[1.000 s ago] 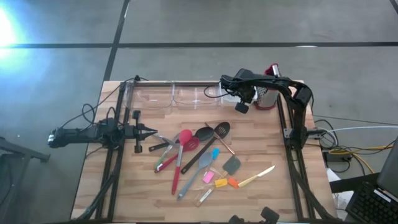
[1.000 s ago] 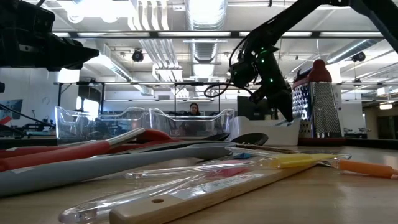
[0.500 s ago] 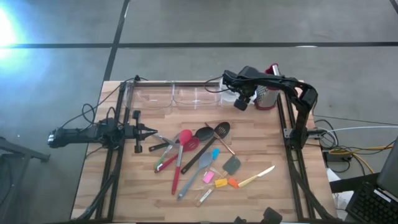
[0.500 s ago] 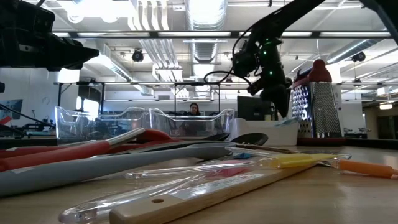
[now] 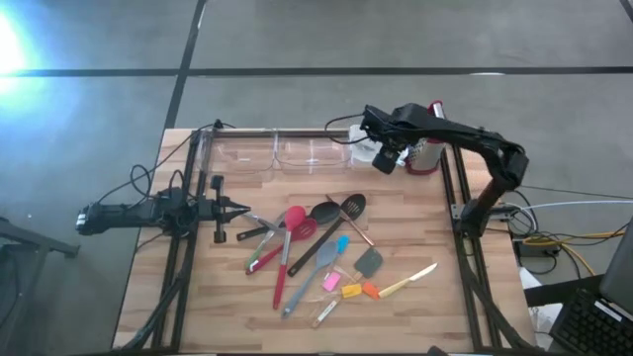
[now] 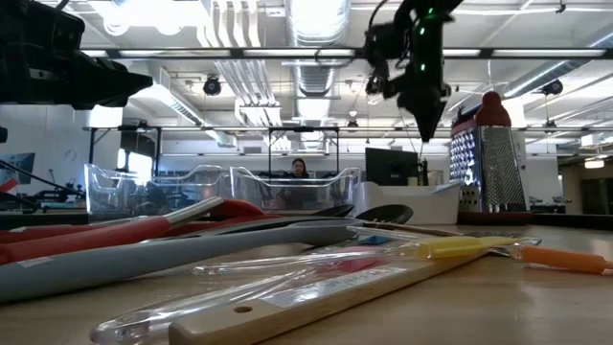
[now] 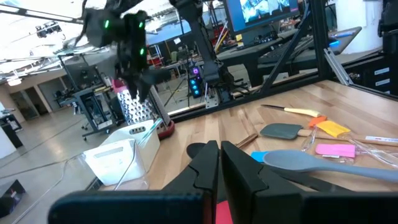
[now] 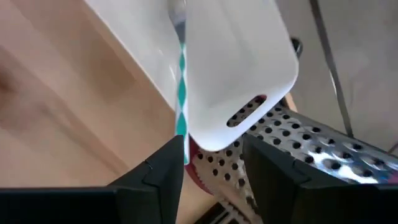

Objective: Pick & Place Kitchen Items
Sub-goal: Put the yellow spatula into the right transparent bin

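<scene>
Right claw hangs above the white tub at the counter's one o'clock corner, fingers spread and holding nothing; a teal-striped utensil lies in that tub, beside the steel grater. Left claw rests at nine o'clock, fingers pressed together, empty. The kitchen items lie scattered mid-counter, toward six o'clock.
</scene>
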Tool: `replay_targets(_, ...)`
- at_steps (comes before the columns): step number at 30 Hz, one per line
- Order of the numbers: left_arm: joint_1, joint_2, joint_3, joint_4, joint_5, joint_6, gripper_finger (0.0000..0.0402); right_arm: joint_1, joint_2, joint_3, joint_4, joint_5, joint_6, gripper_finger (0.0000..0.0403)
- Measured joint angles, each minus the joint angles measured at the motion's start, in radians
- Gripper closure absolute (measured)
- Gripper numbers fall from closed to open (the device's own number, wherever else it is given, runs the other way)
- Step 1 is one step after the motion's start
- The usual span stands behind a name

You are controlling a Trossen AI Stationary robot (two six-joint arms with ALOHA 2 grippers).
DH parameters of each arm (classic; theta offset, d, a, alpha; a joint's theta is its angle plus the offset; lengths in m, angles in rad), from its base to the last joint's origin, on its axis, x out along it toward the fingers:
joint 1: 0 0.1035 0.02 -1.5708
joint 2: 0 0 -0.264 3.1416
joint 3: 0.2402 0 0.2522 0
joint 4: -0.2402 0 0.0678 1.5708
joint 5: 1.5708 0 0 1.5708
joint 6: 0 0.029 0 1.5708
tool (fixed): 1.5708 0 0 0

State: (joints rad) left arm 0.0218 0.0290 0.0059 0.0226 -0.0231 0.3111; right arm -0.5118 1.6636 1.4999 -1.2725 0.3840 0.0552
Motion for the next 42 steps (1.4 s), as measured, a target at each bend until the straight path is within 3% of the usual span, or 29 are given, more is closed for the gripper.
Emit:
replay_targets(13, 0.0, 0.0, 0.0, 0.0, 0.0, 0.0, 0.0378, 0.322, -0.251, 0.001, 0.0, 0.0, 0.184, 0.0293)
replay_targets(27, 0.0, 0.0, 0.0, 0.0, 0.0, 0.0, 0.0378, 0.7, -0.273, -0.002, 0.022, -0.001, 0.349, 0.0331)
replay_targets(33, 0.0, 0.0, 0.0, 0.0, 0.0, 0.0, 0.0378, 0.768, -0.238, -0.017, 0.2, 0.001, 0.321, 0.0339)
replay_targets(42, 0.0, 0.013, 0.0, 0.001, 0.0, 0.0, 0.0378, 0.766, -0.134, -0.053, 0.424, 0.009, 0.132, 0.0327)
